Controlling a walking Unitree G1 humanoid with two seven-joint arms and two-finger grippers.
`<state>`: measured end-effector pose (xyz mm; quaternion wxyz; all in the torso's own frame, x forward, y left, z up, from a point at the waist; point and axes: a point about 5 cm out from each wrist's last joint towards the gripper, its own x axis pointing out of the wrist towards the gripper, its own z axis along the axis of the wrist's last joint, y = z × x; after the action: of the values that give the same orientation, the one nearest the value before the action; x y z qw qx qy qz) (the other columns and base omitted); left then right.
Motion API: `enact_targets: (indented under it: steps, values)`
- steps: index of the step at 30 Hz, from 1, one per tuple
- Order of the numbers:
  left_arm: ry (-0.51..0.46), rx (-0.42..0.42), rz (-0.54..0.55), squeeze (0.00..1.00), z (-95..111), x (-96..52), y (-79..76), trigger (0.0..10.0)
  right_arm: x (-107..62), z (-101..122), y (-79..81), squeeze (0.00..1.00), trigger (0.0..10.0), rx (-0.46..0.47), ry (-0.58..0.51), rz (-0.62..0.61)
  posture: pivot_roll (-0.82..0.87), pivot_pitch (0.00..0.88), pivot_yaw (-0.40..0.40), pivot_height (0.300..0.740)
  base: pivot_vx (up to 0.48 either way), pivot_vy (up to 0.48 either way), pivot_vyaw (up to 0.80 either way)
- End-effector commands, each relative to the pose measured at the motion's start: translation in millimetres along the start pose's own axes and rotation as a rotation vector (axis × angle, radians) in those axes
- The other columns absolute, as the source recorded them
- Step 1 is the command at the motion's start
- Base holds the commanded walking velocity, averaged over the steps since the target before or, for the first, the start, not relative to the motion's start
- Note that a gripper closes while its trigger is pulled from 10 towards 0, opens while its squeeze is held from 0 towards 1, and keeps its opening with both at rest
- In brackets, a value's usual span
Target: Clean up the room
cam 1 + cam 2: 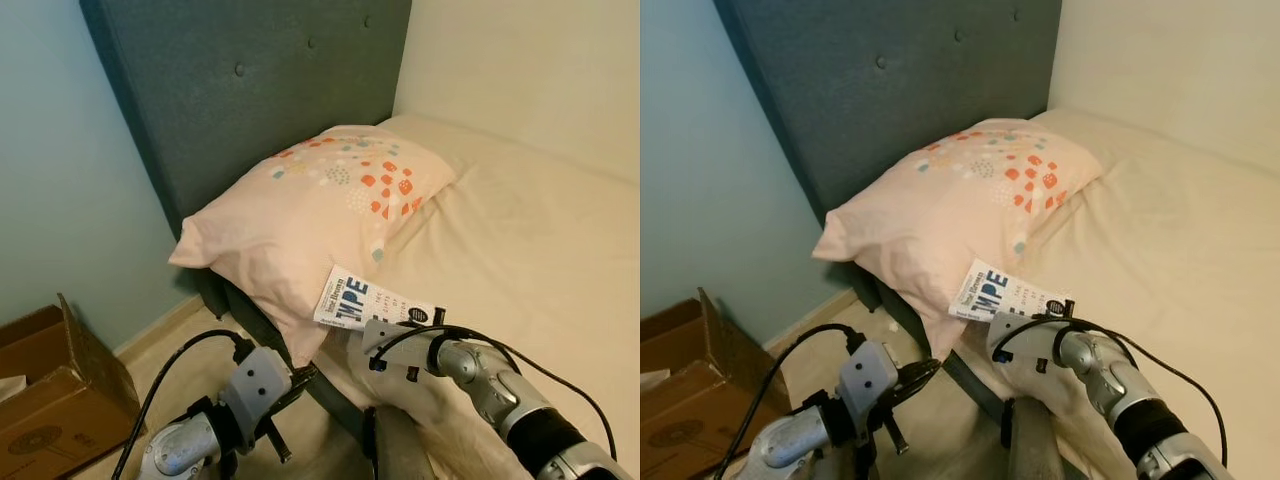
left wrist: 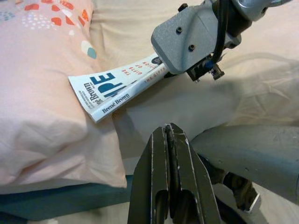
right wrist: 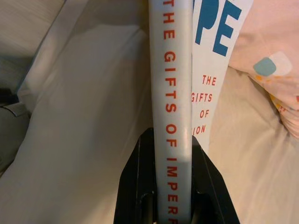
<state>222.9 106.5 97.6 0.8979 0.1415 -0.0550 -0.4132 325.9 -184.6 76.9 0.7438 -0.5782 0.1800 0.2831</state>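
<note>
Left eye view, cream bed against teal headboard, right claw pinching white book by spine beside patterned pillow, left claw pressed together, cardboard box on floor.

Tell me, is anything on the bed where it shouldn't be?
Yes. A book is on the bed, leaning against the pillow. The right gripper is shut on its spine. The left gripper is shut, holding nothing, near the bed's edge.

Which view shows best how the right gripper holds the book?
The right wrist view: the right gripper clamps the book by its spine. The left wrist view shows its cover against the pillow; the eye views show it small.
</note>
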Motion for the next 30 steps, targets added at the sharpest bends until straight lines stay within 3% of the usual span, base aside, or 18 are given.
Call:
enact_targets:
  steps: [1, 3, 5, 8, 10, 12, 15, 18, 19, 20, 23, 27, 28, 30]
  values:
    - [0.014, 0.050, -0.023, 0.00, -2, -3.0, -3.1, 10.0, -1.9, -10, -2.2, 0.00, 10.0, -0.005, 0.073, 0.005, -0.08, 0.142, -0.038, 0.559, 0.000, 0.000, 0.00]
    - [0.012, 0.058, -0.013, 0.00, -1, -3.4, -2.0, 10.0, -4.5, -14, -9.8, 0.00, 10.0, 0.007, 0.111, -0.021, -0.08, 0.142, -0.038, 0.559, 0.000, 0.000, 0.00]
    - [0.013, 0.070, -0.005, 0.00, -1, -4.8, -0.3, 10.0, -13.5, -30, -32.9, 0.00, 10.0, 0.025, 0.205, -0.078, -0.08, 0.146, -0.043, 0.559, 0.000, 0.000, 0.00]
    - [0.015, 0.070, -0.005, 0.00, -1, -5.4, 0.0, 10.0, -18.0, -36, -41.5, 0.00, 10.0, 0.022, 0.235, -0.100, -0.08, 0.146, -0.043, 0.559, 0.000, 0.000, 0.00]
    - [0.019, 0.070, -0.005, 0.00, -2, -6.4, 0.0, 10.0, -34.5, -50, -68.8, 0.00, 10.0, 0.023, 0.314, -0.184, -0.08, 0.149, -0.044, 0.559, 0.000, 0.000, 0.00]
    - [0.020, 0.070, -0.003, 0.00, -2, -6.3, -0.2, 10.0, -47.1, -57, -86.4, 0.00, 10.0, 0.021, 0.364, -0.241, -0.09, 0.155, -0.043, 0.559, 0.000, 0.000, 0.00]
    - [0.020, 0.068, -0.006, 0.00, -3, -5.2, -0.9, 10.0, -51.1, -59, -90.5, 0.00, 10.0, 0.028, 0.378, -0.245, -0.11, 0.162, -0.038, 0.559, 0.000, 0.000, 0.00]
    - [0.018, 0.063, -0.022, 0.00, -4, -2.6, -3.1, 10.0, -42.9, -53, -77.2, 0.00, 10.0, 0.075, 0.362, -0.195, -0.12, 0.164, -0.038, 0.559, 0.000, 0.000, 0.00]
    - [0.016, 0.065, -0.033, 0.00, -4, -1.1, -4.3, 10.0, -35.0, -46, -64.7, 0.00, 10.0, 0.136, 0.335, -0.154, -0.12, 0.165, -0.039, 0.559, 0.000, 0.000, 0.00]
    - [0.016, 0.065, -0.033, 0.00, -4, -1.1, -4.3, 10.0, -35.0, -46, -64.7, 0.00, 10.0, 0.136, 0.335, -0.154, -0.12, 0.165, -0.039, 0.559, 0.000, 0.000, 0.00]
    - [0.012, 0.076, -0.049, 0.00, -4, 2.9, -5.1, 10.0, -9.8, -15, -29.4, 0.00, 10.0, 0.392, 0.221, -0.069, -0.12, 0.169, -0.043, 0.559, 0.000, 0.000, 0.00]
    - [0.011, 0.079, -0.045, 0.00, -3, 4.1, -3.3, 10.0, 1.6, 0, -12.7, 0.00, 10.0, 0.415, 0.186, -0.023, -0.11, 0.173, -0.052, 0.559, 0.000, 0.000, 0.00]
    - [0.009, 0.080, -0.038, 0.00, -2, 3.9, -2.1, 10.0, 9.5, 14, -1.6, 0.00, 10.0, 0.390, 0.148, 0.022, -0.11, 0.178, -0.054, 0.559, 0.000, 0.000, 0.00]
    - [0.009, 0.080, -0.038, 0.00, -2, 3.6, -2.2, 10.0, 11.7, 19, 0.6, 0.00, 10.0, 0.387, 0.132, 0.034, -0.11, 0.178, -0.054, 0.559, 0.000, 0.000, 0.00]
